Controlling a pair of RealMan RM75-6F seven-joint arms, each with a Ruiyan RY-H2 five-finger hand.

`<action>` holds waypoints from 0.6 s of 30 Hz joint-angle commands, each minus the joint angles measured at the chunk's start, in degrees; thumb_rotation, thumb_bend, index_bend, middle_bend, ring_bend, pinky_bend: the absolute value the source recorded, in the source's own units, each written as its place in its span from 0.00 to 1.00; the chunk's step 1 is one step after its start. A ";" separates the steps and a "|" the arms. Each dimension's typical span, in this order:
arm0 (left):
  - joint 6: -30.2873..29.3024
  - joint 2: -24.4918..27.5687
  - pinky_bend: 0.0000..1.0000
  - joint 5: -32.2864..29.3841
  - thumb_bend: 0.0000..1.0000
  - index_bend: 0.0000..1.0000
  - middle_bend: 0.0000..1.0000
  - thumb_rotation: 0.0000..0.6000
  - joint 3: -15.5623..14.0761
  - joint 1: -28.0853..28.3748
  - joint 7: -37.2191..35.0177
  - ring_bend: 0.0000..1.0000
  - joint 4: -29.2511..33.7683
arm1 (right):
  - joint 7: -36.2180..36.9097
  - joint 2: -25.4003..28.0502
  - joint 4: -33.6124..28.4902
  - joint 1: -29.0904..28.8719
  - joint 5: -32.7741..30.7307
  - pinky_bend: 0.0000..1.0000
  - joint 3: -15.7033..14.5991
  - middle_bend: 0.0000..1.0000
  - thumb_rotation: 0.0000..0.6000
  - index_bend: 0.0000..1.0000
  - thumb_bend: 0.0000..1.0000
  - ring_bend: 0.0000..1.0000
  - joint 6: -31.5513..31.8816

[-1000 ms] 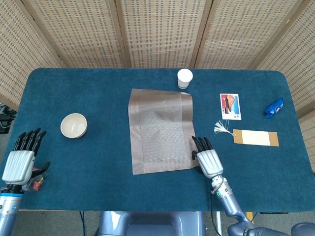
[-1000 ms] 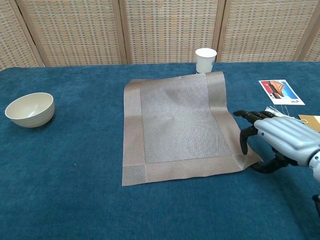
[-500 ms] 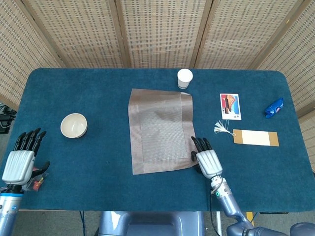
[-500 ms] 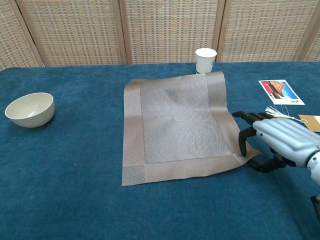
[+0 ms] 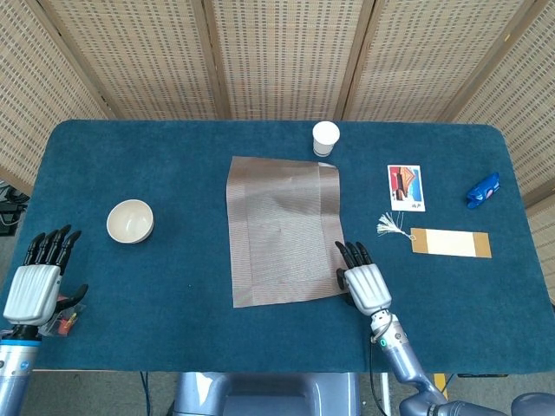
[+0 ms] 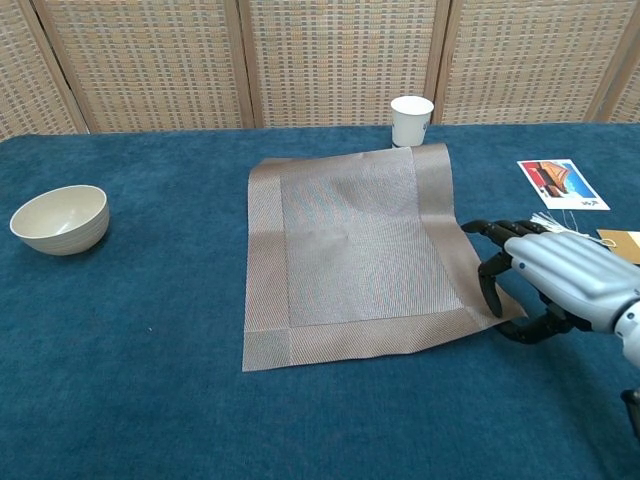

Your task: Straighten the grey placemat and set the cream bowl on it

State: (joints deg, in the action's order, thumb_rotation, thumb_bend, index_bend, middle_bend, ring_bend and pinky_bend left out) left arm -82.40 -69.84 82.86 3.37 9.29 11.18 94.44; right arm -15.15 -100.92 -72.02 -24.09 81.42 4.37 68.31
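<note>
The grey placemat (image 5: 282, 230) lies mid-table, slightly askew, its far right corner by a paper cup. My right hand (image 5: 364, 282) is at the mat's near right corner (image 6: 500, 305); in the chest view its fingers (image 6: 490, 270) curl over the corner with the thumb below, pinching it. The cream bowl (image 5: 130, 221) stands upright and empty on the left (image 6: 60, 218), well apart from the mat. My left hand (image 5: 35, 282) hovers at the table's near left edge, fingers straight and apart, holding nothing. It is outside the chest view.
A white paper cup (image 5: 326, 138) stands just behind the mat. To the right lie a photo card (image 5: 406, 187), a white tassel (image 5: 390, 225), a tan tag (image 5: 450, 243) and a blue object (image 5: 483, 190). Wicker screens back the table.
My right hand has shifted slightly left, in toward the mat, and the mat's near right corner has moved a little with it. The bowl and the left hand are unchanged.
</note>
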 commanded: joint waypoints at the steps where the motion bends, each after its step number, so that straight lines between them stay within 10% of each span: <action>1: 0.03 -0.01 0.00 -0.01 0.26 0.05 0.00 1.00 -0.01 0.00 0.07 0.00 0.01 | 0.02 -0.04 -0.03 0.03 -0.05 0.00 -0.02 0.11 1.00 0.68 0.53 0.00 -0.05; 18: 0.01 -0.02 0.00 0.06 0.26 0.05 0.00 1.00 0.02 -0.04 0.04 0.00 0.03 | -0.86 0.41 -1.49 0.39 0.17 0.00 0.14 0.11 1.00 0.69 0.57 0.00 0.98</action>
State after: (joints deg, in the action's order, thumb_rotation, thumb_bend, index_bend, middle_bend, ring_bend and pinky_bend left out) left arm -82.38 -69.86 82.91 3.39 9.24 11.21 94.47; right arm -16.02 -100.59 -73.37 -23.74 81.51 4.50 69.19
